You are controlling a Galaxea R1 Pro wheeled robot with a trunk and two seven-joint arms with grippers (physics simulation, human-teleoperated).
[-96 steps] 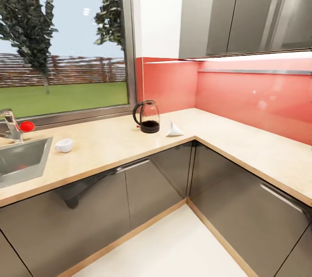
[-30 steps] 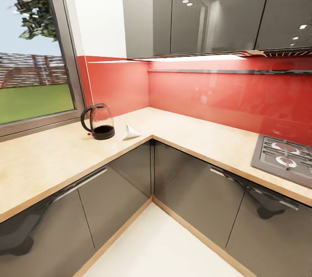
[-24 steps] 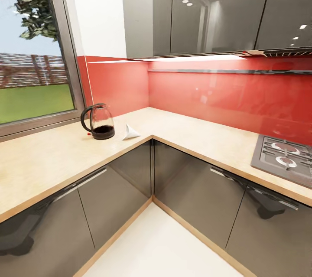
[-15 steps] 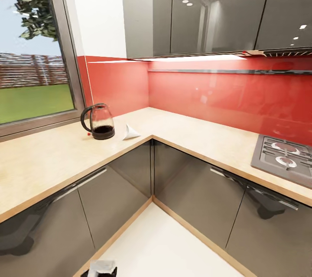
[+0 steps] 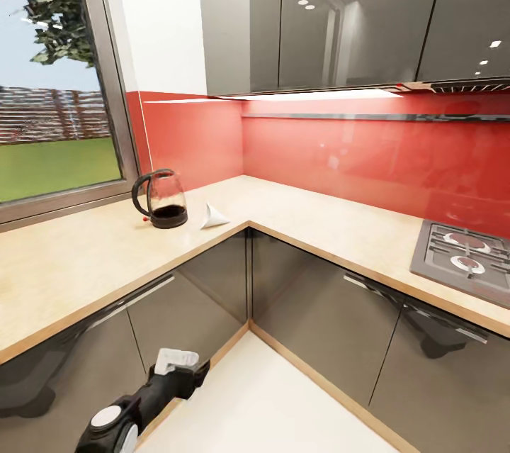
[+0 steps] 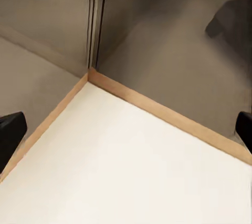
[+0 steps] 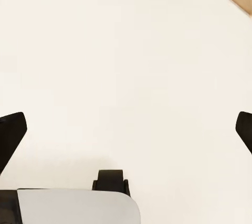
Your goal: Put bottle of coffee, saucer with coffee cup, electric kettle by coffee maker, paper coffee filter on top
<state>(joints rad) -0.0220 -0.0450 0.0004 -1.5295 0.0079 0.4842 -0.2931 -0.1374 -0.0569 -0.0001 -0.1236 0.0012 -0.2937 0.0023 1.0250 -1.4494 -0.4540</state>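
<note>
A glass jug (image 5: 161,199) with a black handle and dark base stands on the beige countertop (image 5: 85,261) under the window; I cannot tell whether it is the kettle or the coffee maker. A white paper coffee filter (image 5: 214,215) lies on its side just right of the jug, near the counter's inner corner. My left arm (image 5: 152,396) reaches up from the lower left, low in front of the cabinet doors. The left gripper (image 6: 126,134) is open over the floor corner with nothing between its fingers. The right gripper (image 7: 126,134) is open above bare floor.
The L-shaped counter runs along a red backsplash, with a cooktop (image 5: 464,258) at the right. Dark glossy cabinet doors (image 5: 312,325) stand below and wall cabinets (image 5: 333,13) hang above. A cream floor (image 5: 283,403) lies between me and the corner. Part of my base (image 7: 79,205) shows.
My left arm has risen into the head view at the lower left over the last half second. Earlier the camera swung right, taking the sink and cup out of sight.
</note>
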